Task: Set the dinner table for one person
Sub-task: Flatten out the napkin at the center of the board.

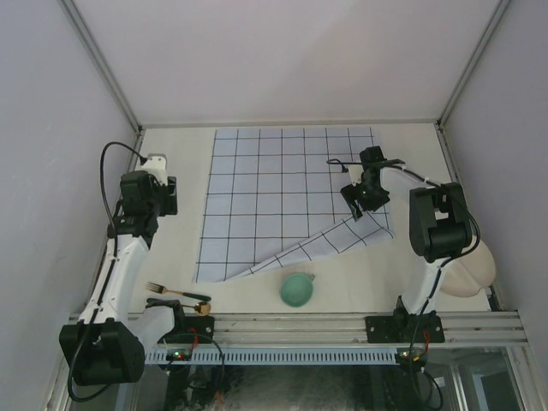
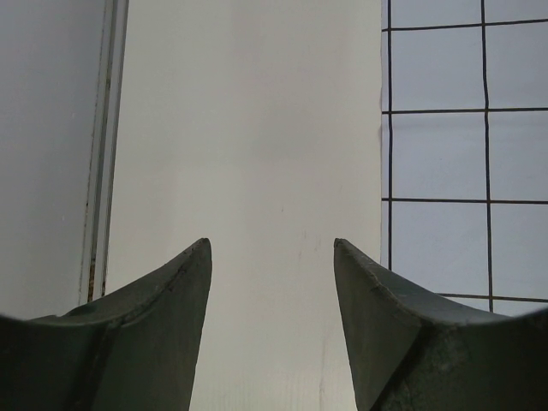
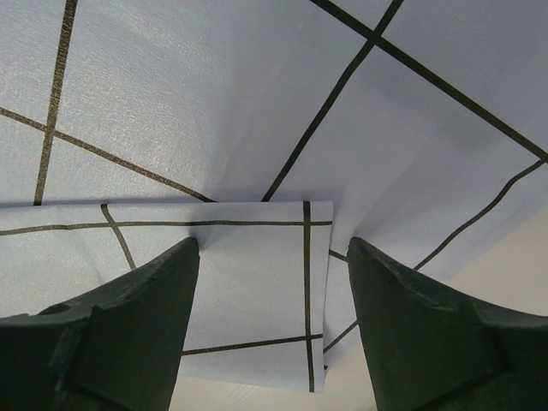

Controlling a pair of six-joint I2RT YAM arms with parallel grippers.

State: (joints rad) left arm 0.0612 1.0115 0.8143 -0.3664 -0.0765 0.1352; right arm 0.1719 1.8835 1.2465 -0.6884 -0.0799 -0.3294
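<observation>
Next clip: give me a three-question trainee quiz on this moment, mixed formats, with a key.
1. True or false: the grid cloth lies completely flat on the dinner table.
2. Which end effector is above the cloth? A) left B) right C) both
3. Name the utensil lying near the left arm's base.

Key
1. False: the corner nearest the right arm is folded over.
2. B: the right end effector is open over the fold. The left end effector is open over bare table beside the cloth.
3. The fork.
</observation>
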